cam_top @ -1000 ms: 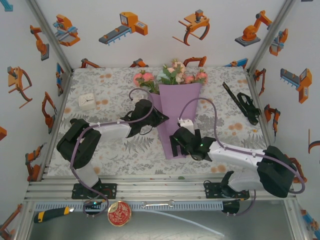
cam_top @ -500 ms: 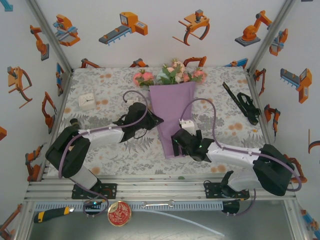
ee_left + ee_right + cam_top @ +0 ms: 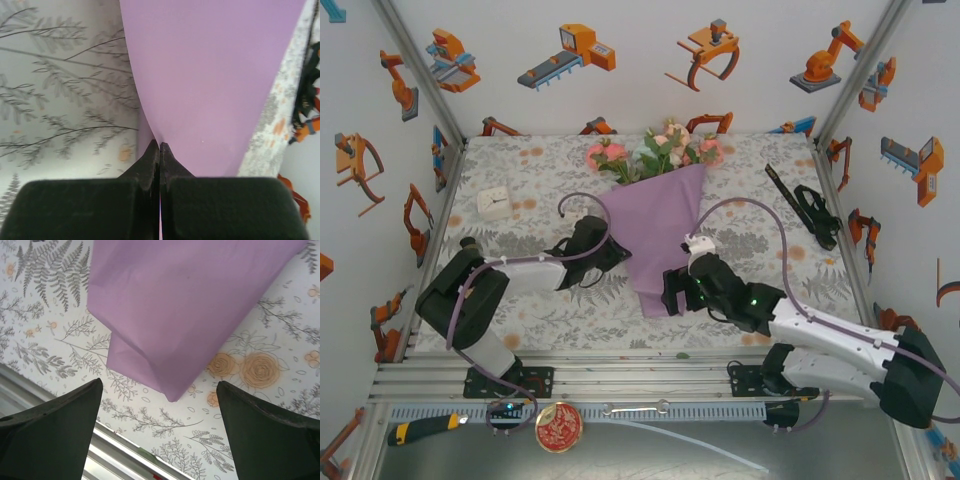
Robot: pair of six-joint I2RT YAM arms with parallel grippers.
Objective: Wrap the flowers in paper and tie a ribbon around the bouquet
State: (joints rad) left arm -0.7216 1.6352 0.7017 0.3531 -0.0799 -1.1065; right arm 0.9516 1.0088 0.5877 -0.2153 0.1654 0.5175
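Paper (image 3: 210,75) pinched in left gripper (image 3: 159,146), right gripper (image 3: 159,386) spread wide, empty

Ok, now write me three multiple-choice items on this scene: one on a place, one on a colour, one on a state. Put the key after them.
1. Where do the pink and cream blooms sit in the lilac-purple paper cone?
A. at its wide far end
B. at its narrow near tip
C. off the paper entirely

2. What colour is the small square box on the left side of the fern-print tablecloth?
A. red
B. white
C. blue

3. What is the left end effector doing?
A. standing open above the cone
B. shut on the cone's edge
C. gripping the box

Key:
1 A: the top view shows the blooms spilling from the wide end.
2 B: it looks white against the grey print.
3 B: the left wrist view shows its jaws pinched together on lilac paper.
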